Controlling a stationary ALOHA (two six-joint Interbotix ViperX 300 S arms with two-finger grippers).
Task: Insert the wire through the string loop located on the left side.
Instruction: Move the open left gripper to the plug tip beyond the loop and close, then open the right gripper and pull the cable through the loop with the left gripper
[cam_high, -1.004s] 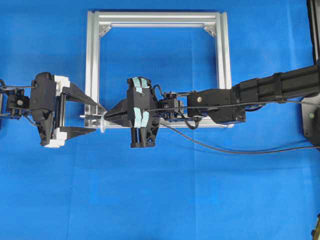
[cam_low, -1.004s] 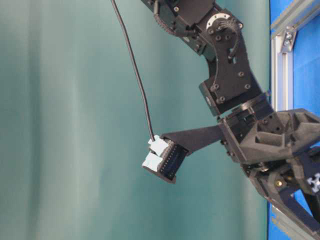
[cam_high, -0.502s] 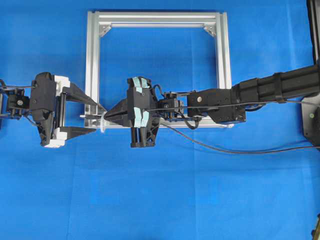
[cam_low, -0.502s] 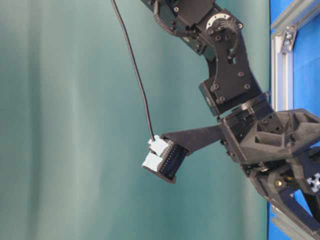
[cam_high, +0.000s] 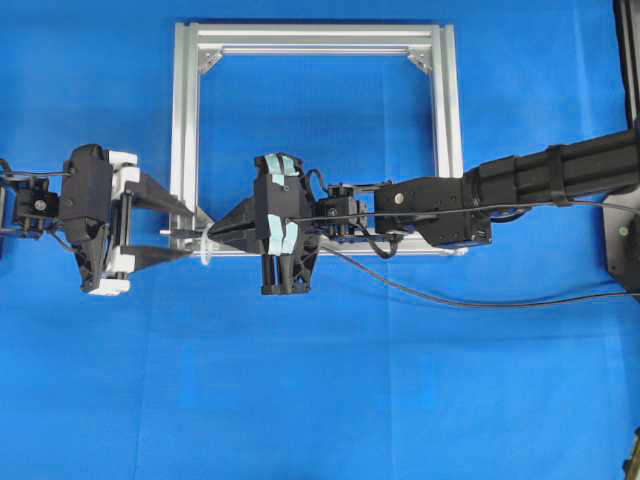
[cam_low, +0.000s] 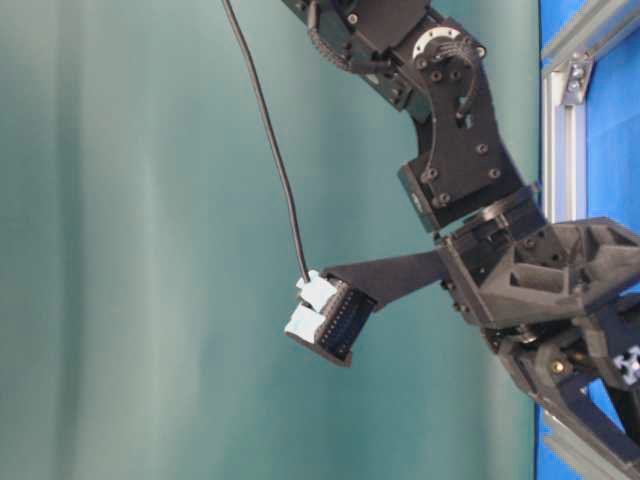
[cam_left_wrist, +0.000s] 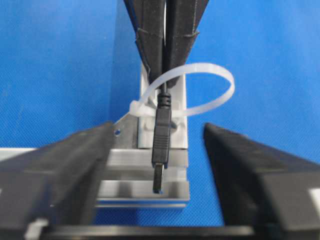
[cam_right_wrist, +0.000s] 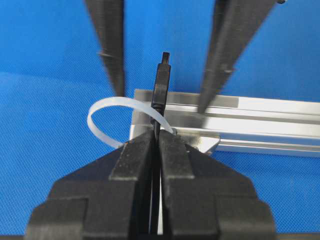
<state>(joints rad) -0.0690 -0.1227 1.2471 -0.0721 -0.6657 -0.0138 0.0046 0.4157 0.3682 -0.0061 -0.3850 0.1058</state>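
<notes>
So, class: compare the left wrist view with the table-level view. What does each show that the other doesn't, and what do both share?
Only the left wrist view shows the white string loop, the wire's plug tip poking through it, and the left gripper with its fingers apart on either side of the plug. Only the table-level view shows a black cable rising in front of a green backdrop. Both show the aluminium frame and blue surface.

Silver aluminium frame (cam_high: 185, 120) on blue table (cam_high: 330, 390)

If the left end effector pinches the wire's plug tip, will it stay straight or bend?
The plug tip looks rigid and should stay straight. The wire behind it sags in a curve, so it is probably floppy. The string loop seems thin and may flex if brushed.
</notes>
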